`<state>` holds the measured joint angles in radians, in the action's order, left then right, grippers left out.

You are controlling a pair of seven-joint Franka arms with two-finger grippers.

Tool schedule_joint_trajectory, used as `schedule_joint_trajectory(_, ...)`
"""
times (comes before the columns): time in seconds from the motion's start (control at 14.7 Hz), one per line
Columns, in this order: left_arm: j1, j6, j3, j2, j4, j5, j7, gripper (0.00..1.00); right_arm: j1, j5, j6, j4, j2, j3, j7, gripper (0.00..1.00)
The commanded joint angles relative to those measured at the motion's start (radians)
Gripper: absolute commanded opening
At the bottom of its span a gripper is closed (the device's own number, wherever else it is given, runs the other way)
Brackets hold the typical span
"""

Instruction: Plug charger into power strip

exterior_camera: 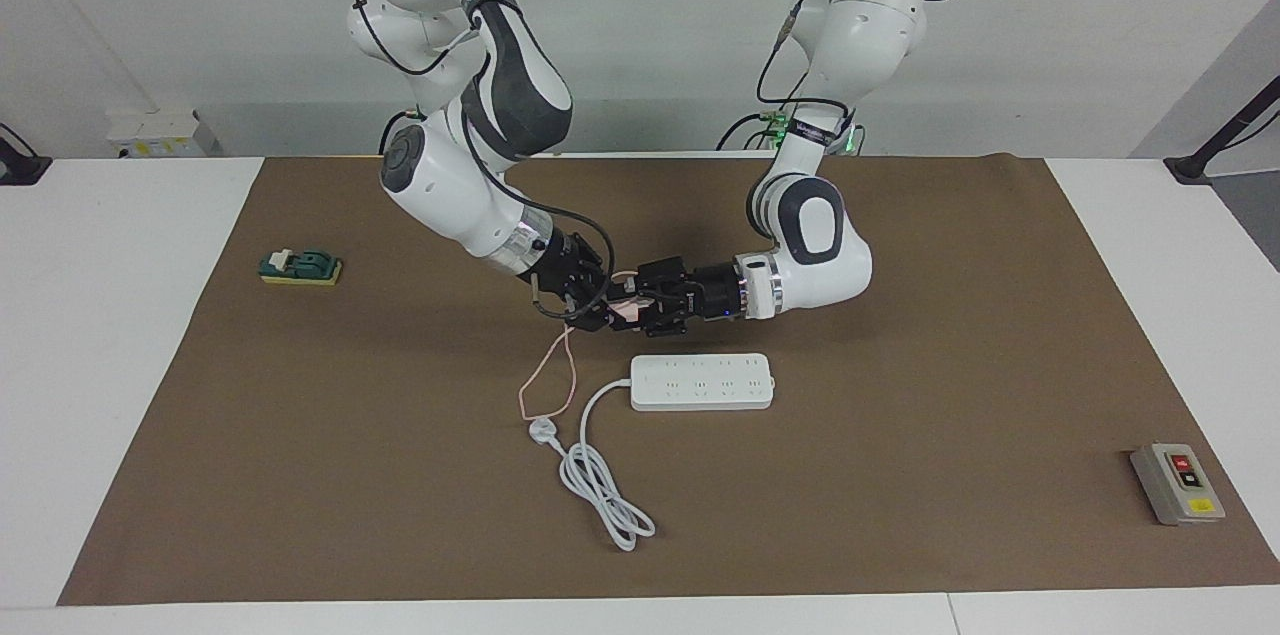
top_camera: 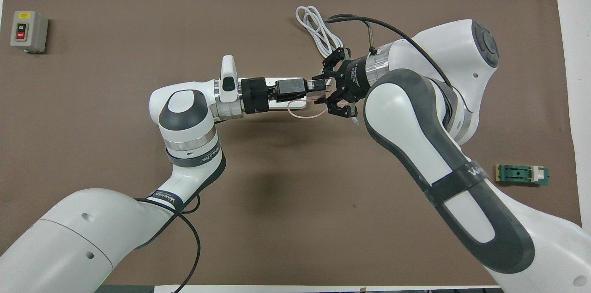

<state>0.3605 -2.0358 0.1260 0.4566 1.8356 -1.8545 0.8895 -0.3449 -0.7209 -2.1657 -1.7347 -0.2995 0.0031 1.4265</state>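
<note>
The pale pink charger hangs in the air between both grippers, over the mat just on the robots' side of the power strip. My right gripper is shut on it. My left gripper is still closing its fingers on the cube from the other end. The thin pink cable loops down to the mat. In the overhead view the left gripper covers most of the power strip.
The strip's thick white cord coils farther from the robots, with its white plug beside the pink cable. A grey button box sits at the left arm's end, a green switch block at the right arm's end.
</note>
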Motion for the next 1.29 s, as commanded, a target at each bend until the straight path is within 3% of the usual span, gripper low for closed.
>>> schedule_joint_trajectory(0.0, 0.008, 0.002, -0.003, 0.016, -0.015, 0.0, 0.023, 0.19, 0.007, -0.018, 0.017, 0.017, -0.006, 0.006, 0.017, 0.0)
schedule_joint_trajectory(0.14, 0.006, 0.005, -0.003, 0.016, -0.013, 0.001, 0.023, 0.0, 0.009, -0.018, 0.017, 0.018, -0.006, 0.006, 0.017, 0.0)
schedule_joint_trajectory(0.34, 0.009, 0.003, -0.002, 0.016, -0.012, 0.0, 0.023, 0.0, 0.009, -0.026, 0.017, 0.017, -0.006, 0.006, 0.017, 0.02)
schedule_joint_trajectory(0.41, 0.009, 0.003, -0.002, 0.016, -0.012, 0.0, 0.023, 0.0, 0.009, -0.028, 0.015, 0.017, -0.006, 0.006, 0.018, 0.34)
schedule_joint_trajectory(0.48, 0.009, 0.003, -0.002, 0.016, -0.012, 0.0, 0.023, 0.0, 0.004, -0.028, 0.015, 0.017, -0.006, 0.006, 0.02, 0.84)
schedule_joint_trajectory(0.54, 0.008, 0.005, -0.002, 0.016, -0.012, 0.0, 0.023, 0.0, 0.003, -0.028, 0.014, 0.017, -0.006, 0.005, 0.023, 1.0)
schedule_joint_trajectory(1.22, 0.005, -0.023, -0.002, 0.016, -0.006, -0.014, 0.02, 0.0, 0.023, -0.026, 0.038, 0.023, -0.004, 0.005, 0.04, 1.0)
